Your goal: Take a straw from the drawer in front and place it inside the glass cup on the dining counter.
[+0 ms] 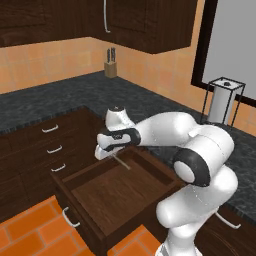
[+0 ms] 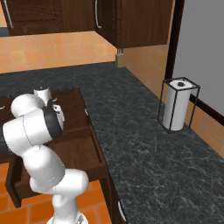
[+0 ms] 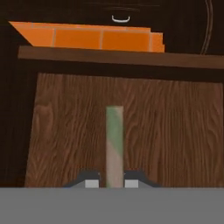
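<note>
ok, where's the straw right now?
The straw is pinched in the shut gripper, above the floor of the open drawer; in the left base view it slants from the fingers near the drawer's back wall.

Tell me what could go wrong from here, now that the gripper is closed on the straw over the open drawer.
1. The gripper pinches the thin straw near one end, so it could swing or slip between the fingertips during the carry.
2. The straw's free end slants down into the drawer; a sideways move before lifting might catch it on the drawer's wall.
3. The glass cup's position is unconfirmed here.
</note>
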You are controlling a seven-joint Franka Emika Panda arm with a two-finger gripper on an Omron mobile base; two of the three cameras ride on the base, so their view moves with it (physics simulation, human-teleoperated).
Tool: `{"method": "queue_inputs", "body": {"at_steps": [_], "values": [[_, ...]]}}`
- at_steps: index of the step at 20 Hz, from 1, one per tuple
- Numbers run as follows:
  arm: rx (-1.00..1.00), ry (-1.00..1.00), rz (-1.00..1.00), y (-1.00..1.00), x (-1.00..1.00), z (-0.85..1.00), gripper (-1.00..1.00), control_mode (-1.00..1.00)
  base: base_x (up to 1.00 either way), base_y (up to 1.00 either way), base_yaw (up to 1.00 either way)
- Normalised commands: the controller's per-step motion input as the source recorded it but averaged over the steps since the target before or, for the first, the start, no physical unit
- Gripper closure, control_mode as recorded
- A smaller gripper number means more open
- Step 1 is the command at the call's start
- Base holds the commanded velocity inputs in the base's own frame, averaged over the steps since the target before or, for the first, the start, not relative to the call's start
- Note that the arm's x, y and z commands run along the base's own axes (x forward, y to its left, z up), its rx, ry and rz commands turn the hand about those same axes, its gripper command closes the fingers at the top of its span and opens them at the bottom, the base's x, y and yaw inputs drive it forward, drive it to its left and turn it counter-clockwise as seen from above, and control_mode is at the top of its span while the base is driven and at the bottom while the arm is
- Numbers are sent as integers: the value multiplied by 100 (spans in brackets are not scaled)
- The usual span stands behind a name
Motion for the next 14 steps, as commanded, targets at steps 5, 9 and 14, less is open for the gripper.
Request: {"method": "queue_inputs", "body": {"at_steps": [5, 9, 14], "values": [[0, -1, 0, -54, -51, 100, 100, -100, 0, 0, 0], [0, -1, 0, -51, -72, 87, 100, -100, 0, 0, 0], [1, -1, 0, -35, -53, 41, 100, 100, -20, -6, 0]]}}
